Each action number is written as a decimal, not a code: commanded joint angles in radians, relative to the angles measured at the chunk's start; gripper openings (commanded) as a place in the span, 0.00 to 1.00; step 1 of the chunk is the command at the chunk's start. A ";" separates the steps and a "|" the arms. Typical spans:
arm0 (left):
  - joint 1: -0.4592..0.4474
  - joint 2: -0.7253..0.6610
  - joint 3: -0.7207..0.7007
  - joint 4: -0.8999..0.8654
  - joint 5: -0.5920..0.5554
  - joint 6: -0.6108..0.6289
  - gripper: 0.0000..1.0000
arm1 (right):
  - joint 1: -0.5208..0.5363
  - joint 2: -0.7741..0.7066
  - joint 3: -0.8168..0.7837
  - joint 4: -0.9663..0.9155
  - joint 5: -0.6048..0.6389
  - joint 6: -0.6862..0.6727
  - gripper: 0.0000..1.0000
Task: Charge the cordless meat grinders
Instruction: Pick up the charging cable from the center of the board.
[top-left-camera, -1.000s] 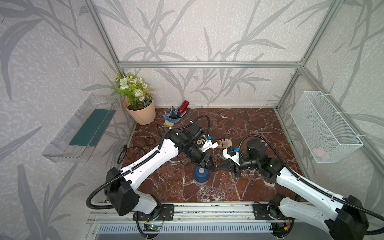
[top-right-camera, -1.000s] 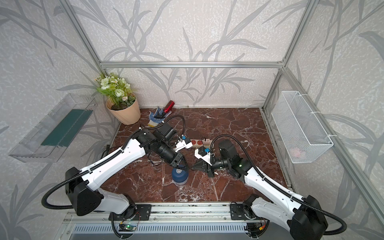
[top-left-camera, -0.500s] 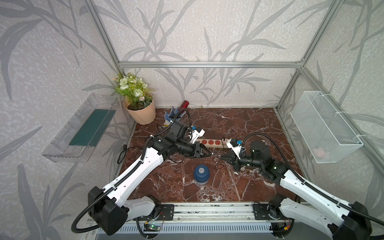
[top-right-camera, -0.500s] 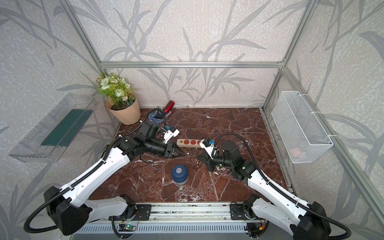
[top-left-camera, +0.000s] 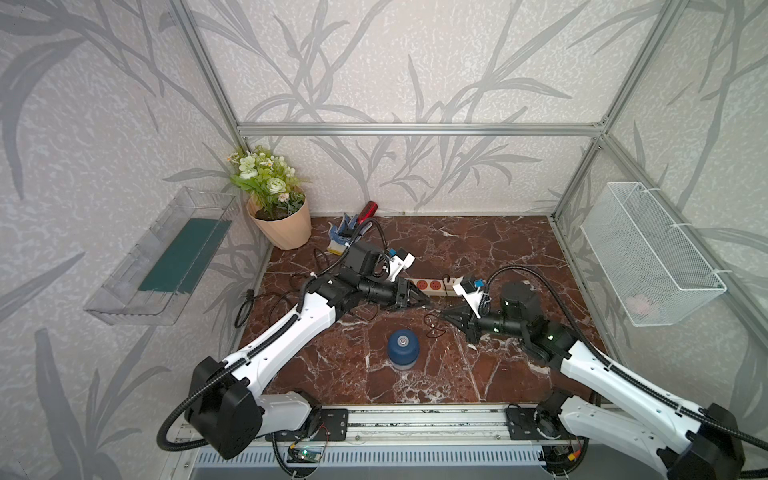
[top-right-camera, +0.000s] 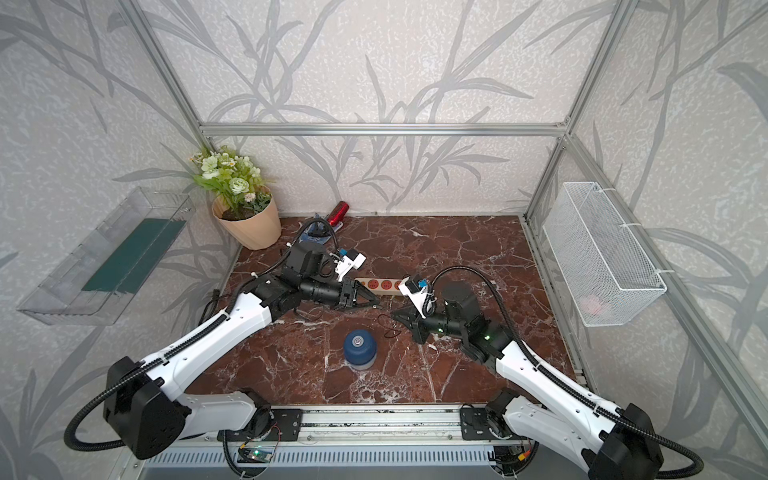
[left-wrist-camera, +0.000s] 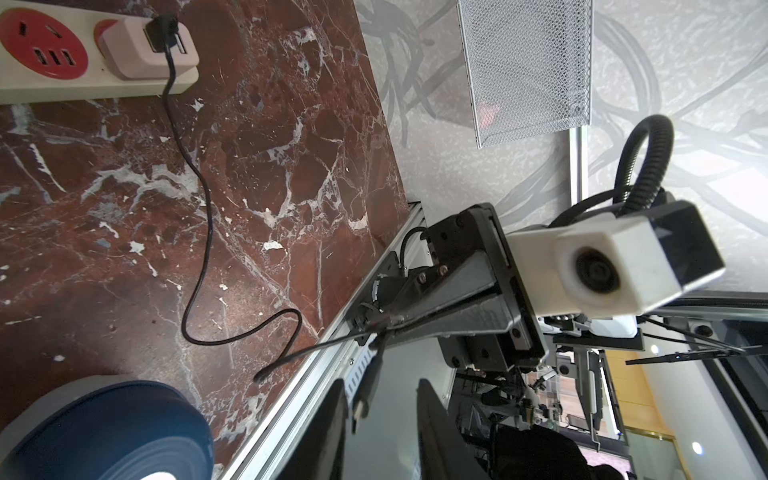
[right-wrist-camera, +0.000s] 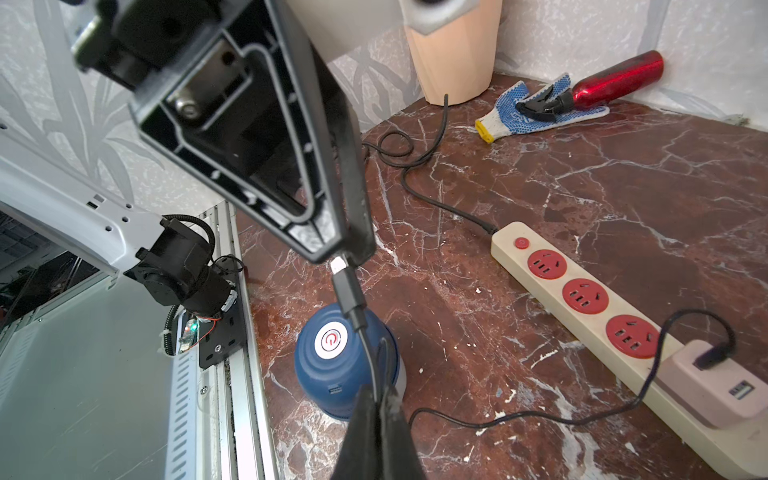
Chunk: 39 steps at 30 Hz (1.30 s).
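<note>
The right claw (right-wrist-camera: 376, 401) gripped the cable (right-wrist-camera: 540, 419) behind its plug (right-wrist-camera: 348, 291), which the half-open left claw (left-wrist-camera: 380, 399) needed to pinch squarely.

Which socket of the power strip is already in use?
The end socket, farthest from the red switch on the power strip: a pink adapter with a black cable sits in it. The other three sockets are empty.

Back-right of counter (top-left-camera: 498, 257) is wide open, I can pass there. Front edge either side of grinder (top-left-camera: 402, 348) free too. Mid is blocked: power strip (top-left-camera: 432, 286), charging cable (right-wrist-camera: 349, 291), plus L hand (top-left-camera: 426, 306) and R hand (top-left-camera: 444, 311) nearly tip to tip. Back-left crowded w/ pot (top-left-camera: 286, 226), glove (top-left-camera: 338, 239), bottle (top-left-camera: 368, 209).
</note>
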 joint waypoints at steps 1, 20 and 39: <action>-0.001 0.022 0.008 0.042 0.028 -0.022 0.29 | 0.008 -0.004 0.023 0.026 0.004 0.005 0.00; -0.011 -0.005 -0.011 -0.003 0.049 0.008 0.21 | 0.008 -0.024 0.019 0.004 0.051 -0.014 0.00; -0.022 -0.003 -0.006 -0.030 0.047 0.029 0.10 | 0.008 -0.040 0.012 -0.016 0.057 -0.025 0.00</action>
